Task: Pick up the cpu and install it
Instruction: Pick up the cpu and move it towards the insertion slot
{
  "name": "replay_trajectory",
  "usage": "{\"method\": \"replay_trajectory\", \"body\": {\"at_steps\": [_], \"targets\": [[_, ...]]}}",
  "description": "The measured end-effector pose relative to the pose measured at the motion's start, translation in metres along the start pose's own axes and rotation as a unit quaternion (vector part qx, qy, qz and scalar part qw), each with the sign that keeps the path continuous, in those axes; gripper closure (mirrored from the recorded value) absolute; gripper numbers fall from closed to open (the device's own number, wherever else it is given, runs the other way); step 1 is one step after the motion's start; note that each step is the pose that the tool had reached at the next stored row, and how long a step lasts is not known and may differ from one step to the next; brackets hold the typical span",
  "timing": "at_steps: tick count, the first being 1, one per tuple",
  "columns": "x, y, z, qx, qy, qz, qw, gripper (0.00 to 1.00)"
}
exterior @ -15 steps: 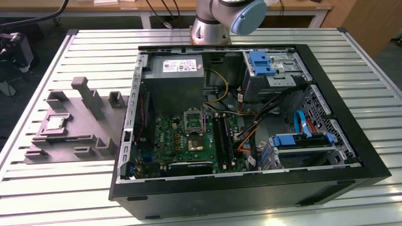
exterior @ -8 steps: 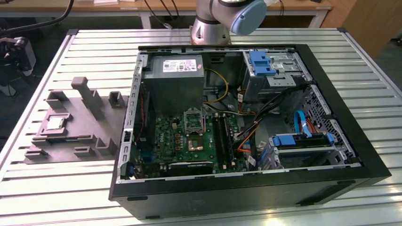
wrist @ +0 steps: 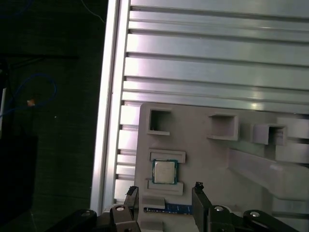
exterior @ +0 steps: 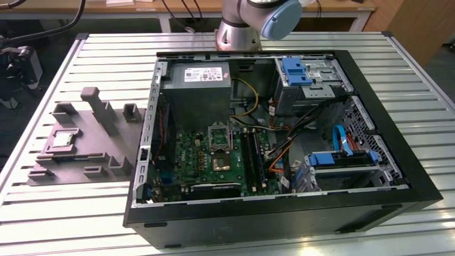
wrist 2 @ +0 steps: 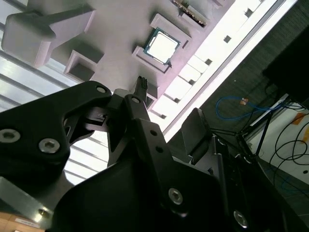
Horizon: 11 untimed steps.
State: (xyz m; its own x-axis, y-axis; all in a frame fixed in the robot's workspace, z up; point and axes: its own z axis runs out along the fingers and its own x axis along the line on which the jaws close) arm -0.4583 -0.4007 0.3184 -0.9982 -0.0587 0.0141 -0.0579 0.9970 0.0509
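Aluminium slats form the table (exterior: 427,80), which carries an open computer case (exterior: 284,224) and, at the exterior view's left, a grey plastic holder (exterior: 71,172). The claw (wrist: 164,189) hangs over that holder, fingers spread wide with nothing between them. The cpu (wrist: 164,171) lies flat in its recess in the holder, near the fingertips but apart from them. I judge that neither pickup nor installation is done; the socket (exterior: 219,160) sits inside the case.

Silvery cpu (wrist: 164,171), grey tray (wrist: 207,159)
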Motion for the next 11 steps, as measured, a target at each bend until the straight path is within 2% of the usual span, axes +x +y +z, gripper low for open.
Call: {"method": "replay_trajectory", "body": {"at_steps": [11], "targets": [[-0.0001,-0.0041,0.0129,-0.0030,0.0001,-0.005,1.0000,0.44]]}}
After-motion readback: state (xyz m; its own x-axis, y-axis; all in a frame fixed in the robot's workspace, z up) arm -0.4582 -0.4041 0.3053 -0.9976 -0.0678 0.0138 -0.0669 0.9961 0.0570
